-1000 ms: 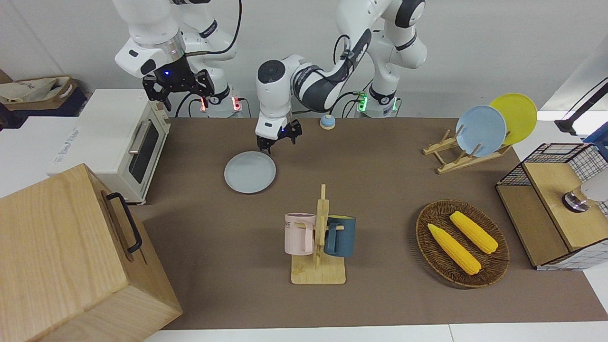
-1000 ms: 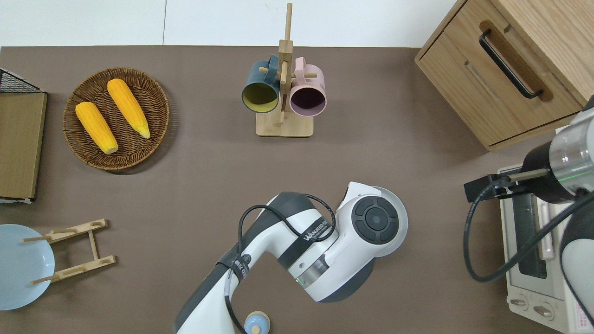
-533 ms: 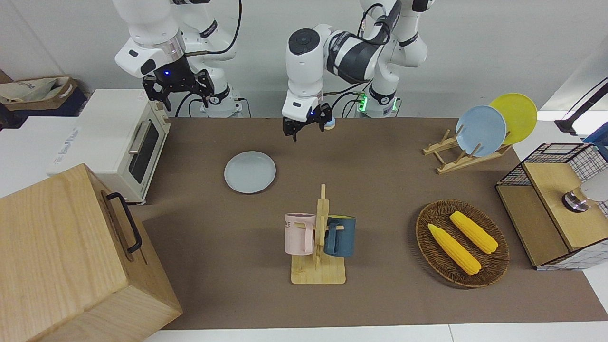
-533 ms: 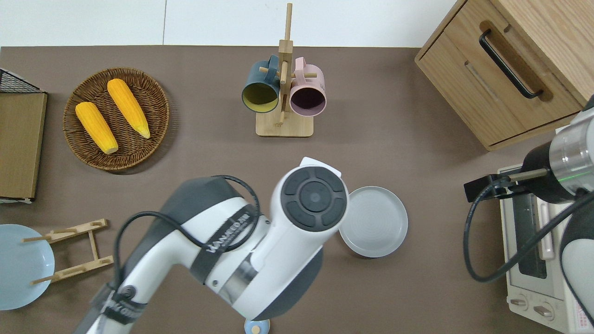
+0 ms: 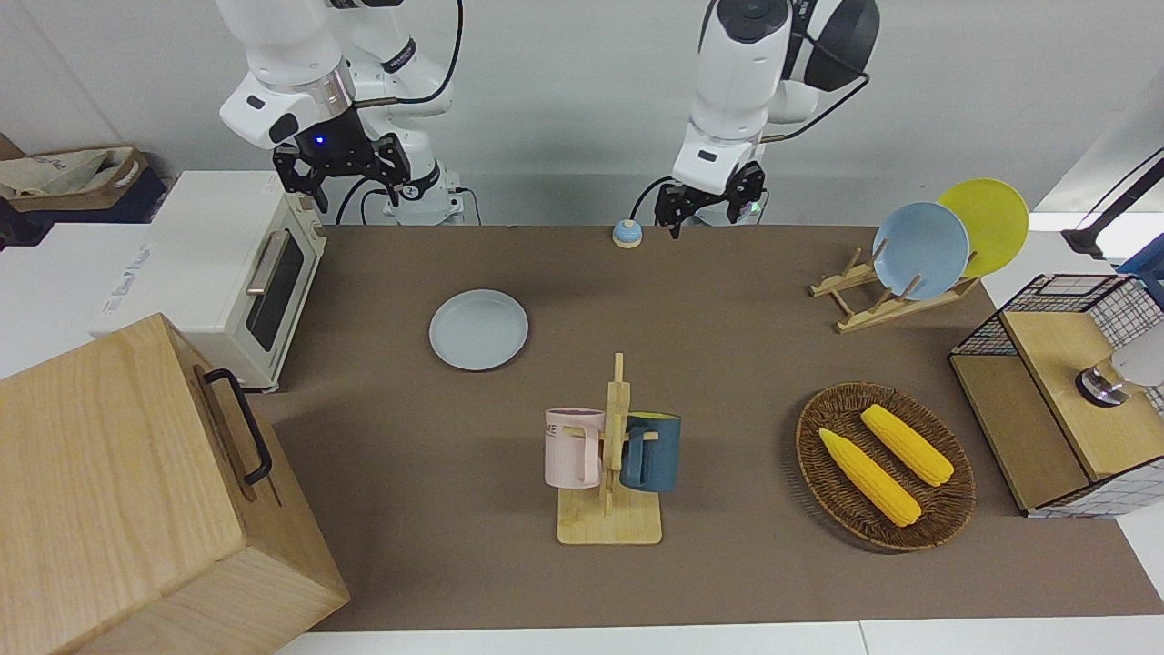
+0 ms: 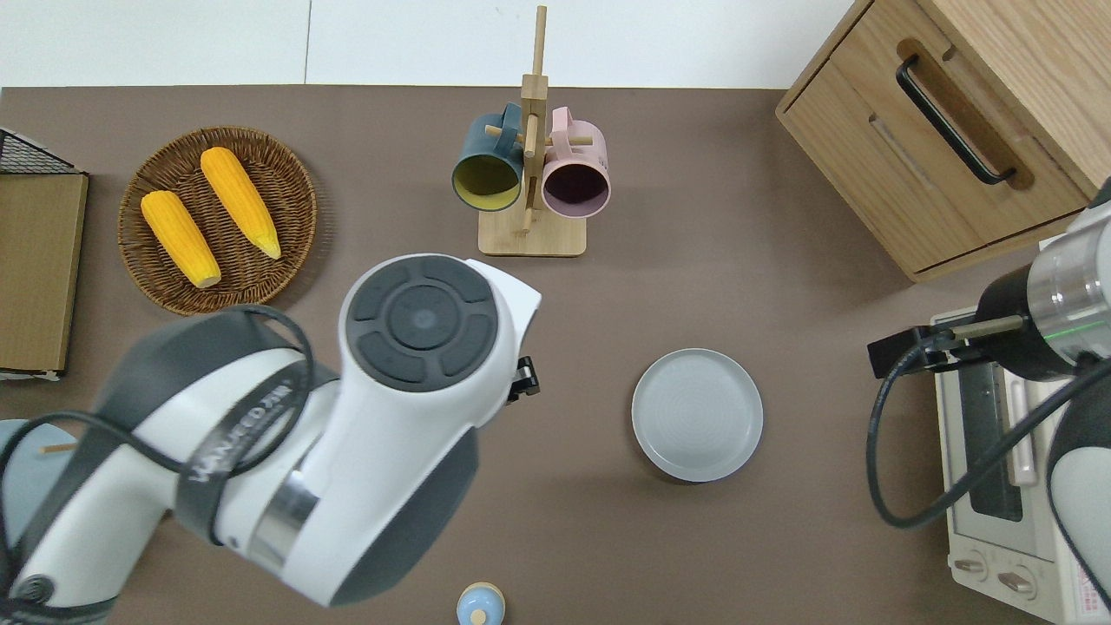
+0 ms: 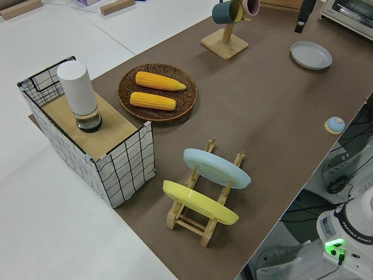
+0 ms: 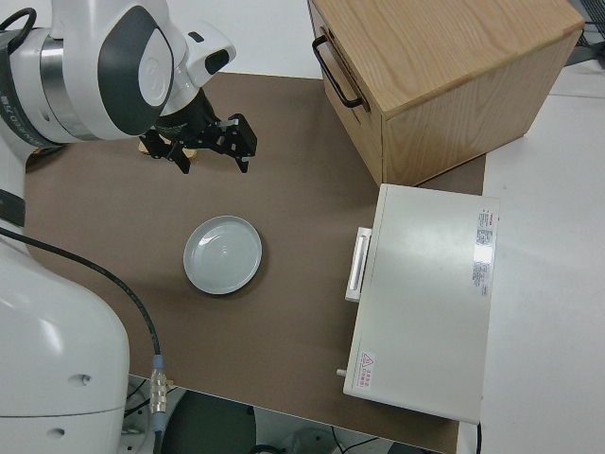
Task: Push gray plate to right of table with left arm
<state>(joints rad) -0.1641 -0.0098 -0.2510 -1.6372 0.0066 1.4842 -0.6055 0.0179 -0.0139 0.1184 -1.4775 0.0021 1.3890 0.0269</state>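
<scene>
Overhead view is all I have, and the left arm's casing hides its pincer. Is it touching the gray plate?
Observer: No. The right side view shows the left pincer in the air, apart from the gray plate.
Operator: Open or shut?
Observer: Open; its fingers stand spread.
Operator: What's in the plate rack? The arm covers it.
Observer: A blue plate and a yellow plate, leaning side by side in the wooden rack.
</scene>
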